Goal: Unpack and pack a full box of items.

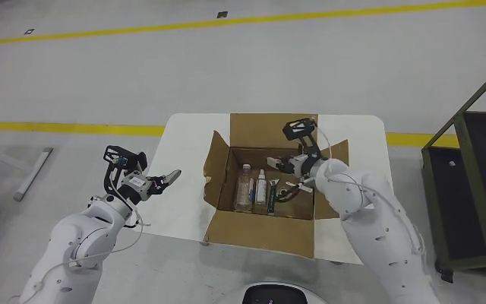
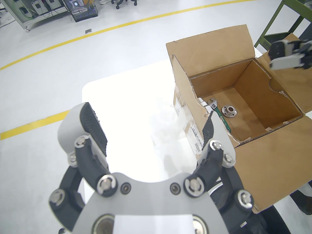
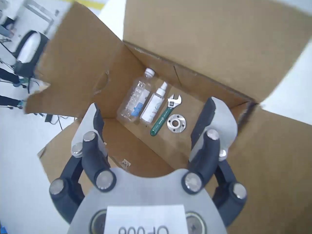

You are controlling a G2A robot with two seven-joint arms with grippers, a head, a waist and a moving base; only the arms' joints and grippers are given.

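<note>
Box (image 1: 273, 129) open on the counter (image 1: 188, 152), four items inside.
The cardboard box reaches from the counter's far edge to its near edge, flaps spread. A clear bottle (image 3: 133, 98), a white spray bottle (image 3: 154, 104), a green-handled wrench (image 3: 165, 114) and a metal flange (image 3: 176, 122) lie side by side on its floor. The right end effector (image 3: 153, 105) hangs released above the box; the left end effector (image 2: 148, 115), also released and holding nothing, is over the counter's left edge.

Box (image 1: 262, 228) on table (image 1: 182, 137). Inside it, beyond and between right gripper's (image 3: 154, 105) fingers, one row: bottle (image 3: 133, 98), spray bottle (image 3: 156, 99), wrench (image 3: 165, 116), ring (image 3: 176, 122). Left gripper's (image 2: 147, 114) fingers over table, box near fingertips.
</note>
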